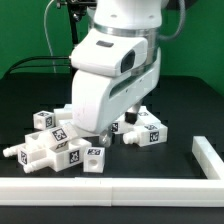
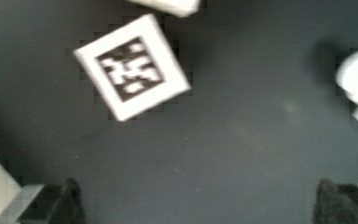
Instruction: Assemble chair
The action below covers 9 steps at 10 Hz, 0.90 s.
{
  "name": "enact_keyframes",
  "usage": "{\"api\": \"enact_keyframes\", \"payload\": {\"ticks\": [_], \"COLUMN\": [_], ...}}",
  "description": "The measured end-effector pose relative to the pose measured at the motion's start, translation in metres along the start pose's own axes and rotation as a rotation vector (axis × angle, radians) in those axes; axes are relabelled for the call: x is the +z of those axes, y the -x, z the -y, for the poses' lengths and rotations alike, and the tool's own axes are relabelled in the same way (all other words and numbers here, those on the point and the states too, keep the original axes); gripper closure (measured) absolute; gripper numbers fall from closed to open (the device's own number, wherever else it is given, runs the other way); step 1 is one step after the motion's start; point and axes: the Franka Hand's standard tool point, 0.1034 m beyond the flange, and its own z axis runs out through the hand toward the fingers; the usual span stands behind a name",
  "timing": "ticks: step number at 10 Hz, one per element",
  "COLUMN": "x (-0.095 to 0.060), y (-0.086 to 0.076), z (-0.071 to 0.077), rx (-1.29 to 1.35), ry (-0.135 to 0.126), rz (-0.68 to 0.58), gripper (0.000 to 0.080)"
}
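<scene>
Loose white chair parts (image 1: 55, 145), blocky and marked with square black-and-white tags, lie scattered on a black table (image 1: 185, 105), none of them joined into a chair. In the exterior view they sit in two clusters, one to either side of the jaws and close against them, with the gripper (image 2: 197, 200) lowered between the clusters. The jaws stand wide apart and hold nothing; in the wrist view the two dark fingertips (image 2: 51, 200) frame only bare table. Beyond the jaws, nearer one fingertip than the other, a tagged piece (image 2: 131, 68) lies flat and turned at an angle, clear of both fingers. A blurred white shape (image 2: 357, 85) sits beyond the other fingertip; what it is cannot be told. The big white arm (image 1: 120, 50) rises above the parts, hiding the middle of the heap. A long low white rail (image 1: 100, 187) lies well clear of the jaws, edging the table
</scene>
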Motion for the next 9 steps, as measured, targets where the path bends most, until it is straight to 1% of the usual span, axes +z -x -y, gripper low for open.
{"api": "enact_keyframes", "payload": {"ticks": [1, 2, 3, 4, 6, 7, 8, 9], "x": [0.009, 0.018, 0.028, 0.039, 0.043, 0.043, 0.043, 0.043], "y": [0.011, 0.019, 0.022, 0.023, 0.022, 0.022, 0.022, 0.022], "z": [-0.006, -0.009, -0.010, -0.008, -0.007, -0.007, -0.007, -0.007], "rx": [-0.037, -0.029, -0.019, -0.017, -0.009, -0.010, -0.010, -0.010], "ry": [0.017, 0.011, 0.009, 0.006, 0.005, 0.005, 0.005, 0.005], "rz": [-0.010, -0.010, -0.012, -0.013, -0.015, -0.015, -0.014, -0.014], "gripper": [0.0149, 0.0149, 0.0149, 0.0149, 0.0149, 0.0284, 0.0284, 0.0423]}}
